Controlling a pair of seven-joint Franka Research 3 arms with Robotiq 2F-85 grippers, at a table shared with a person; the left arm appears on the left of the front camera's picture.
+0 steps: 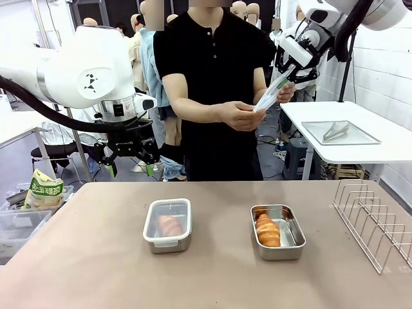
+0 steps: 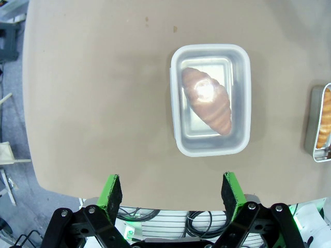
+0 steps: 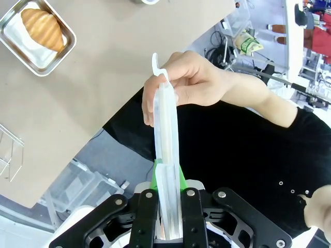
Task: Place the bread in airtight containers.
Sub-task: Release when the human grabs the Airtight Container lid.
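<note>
Two airtight containers stand mid-table. The left one [image 1: 168, 246] [image 2: 211, 151] wears its clear lid, and a croissant [image 1: 170, 224] [image 2: 207, 99] shows through it. The right one [image 1: 278, 251] [image 3: 19, 47] is uncovered and holds the other bread [image 1: 268, 230] [image 3: 42, 28]. My left gripper [image 1: 132, 168] [image 2: 171, 192] hangs open and empty above the table's far edge, behind the lidded tub. My right gripper [image 1: 281, 82] [image 3: 168, 178] is raised at the far right, shut on one end of a clear lid [image 1: 267, 98] [image 3: 166, 129]. The person's hand [image 1: 244, 114] [image 3: 191, 82] grips the lid's other end.
A wire rack [image 1: 373, 222] stands at the table's right edge. On a white side table behind it lies a flat steel tray with tongs [image 1: 340, 132]. A plastic bin with a green-printed bag [image 1: 44, 190] sits off the left edge. The person stands at the far side.
</note>
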